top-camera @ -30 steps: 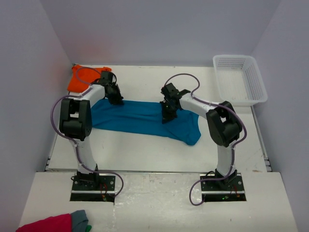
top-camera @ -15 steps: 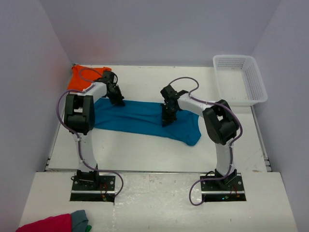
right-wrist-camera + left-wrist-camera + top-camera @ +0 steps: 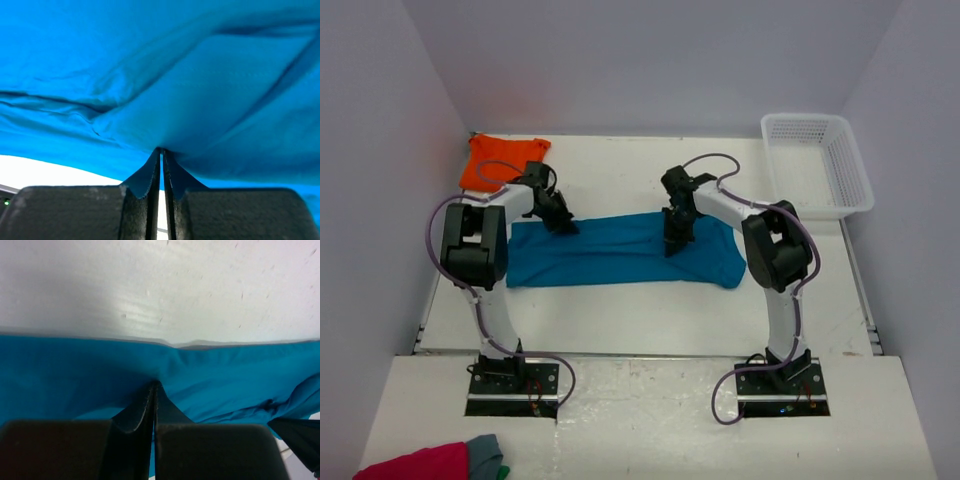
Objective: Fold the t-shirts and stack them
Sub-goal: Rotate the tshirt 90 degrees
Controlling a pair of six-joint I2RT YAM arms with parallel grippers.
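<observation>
My left end effector [image 3: 154, 385] is pinched tight. Its two fingers are pressed together with a tuck of the teal shirt [image 3: 225, 380] caught at their tips, close to the shirt's far edge where the bare counter [image 3: 200, 285] begins. My right end effector [image 3: 161, 150] is clamped the same way on a fold of the same shirt, which fills nearly all of that wrist view.

From above, both grips sit toward the far edge of the shirt, the left one near its left end and the right one a little past the middle. The shirt lies as a long, fairly flat band across the middle of the counter.

I judge this to be partway through folding a later shirt. It looks halved lengthwise, but the crosswise folds are not yet made. The orange shirt [image 3: 500, 160] sits apart at the far left corner, already folded. Nothing is stacked. A white basket [image 3: 817, 212] stands at the far right, well apart.
</observation>
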